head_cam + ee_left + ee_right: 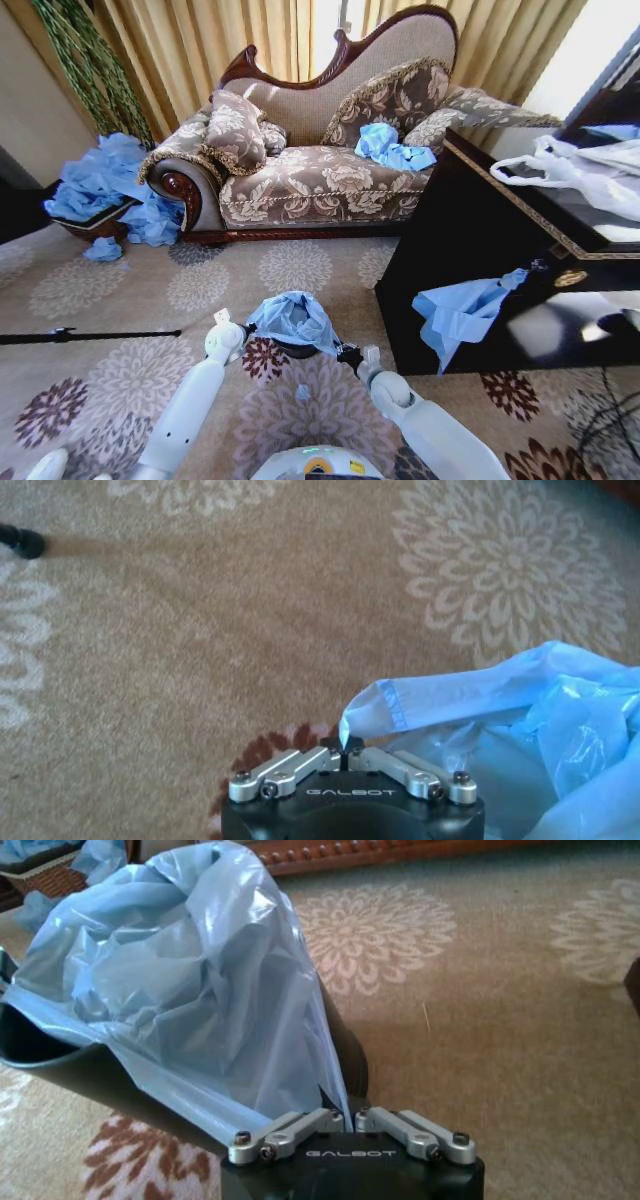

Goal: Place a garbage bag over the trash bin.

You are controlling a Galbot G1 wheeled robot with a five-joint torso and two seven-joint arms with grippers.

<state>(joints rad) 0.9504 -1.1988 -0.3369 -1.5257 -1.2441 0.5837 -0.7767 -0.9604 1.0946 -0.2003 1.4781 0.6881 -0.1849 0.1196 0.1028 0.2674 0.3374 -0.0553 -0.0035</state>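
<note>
Light-blue garbage bag (293, 318) drapes the trash bin (60, 1065) — left gripper (345, 750) and right gripper (347, 1114) each pinch its edge

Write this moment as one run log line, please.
left gripper: shut on light-blue plastic garbage bag | right gripper: shut on bag | bag over black cylindrical bin

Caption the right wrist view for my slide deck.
Right claw shut on the blue bag draped over the black bin.

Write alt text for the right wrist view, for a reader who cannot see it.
The right pincer, shut, pinches the edge of the light-blue garbage bag, which is draped over the rim of the black trash bin. Patterned beige carpet lies around.
</note>
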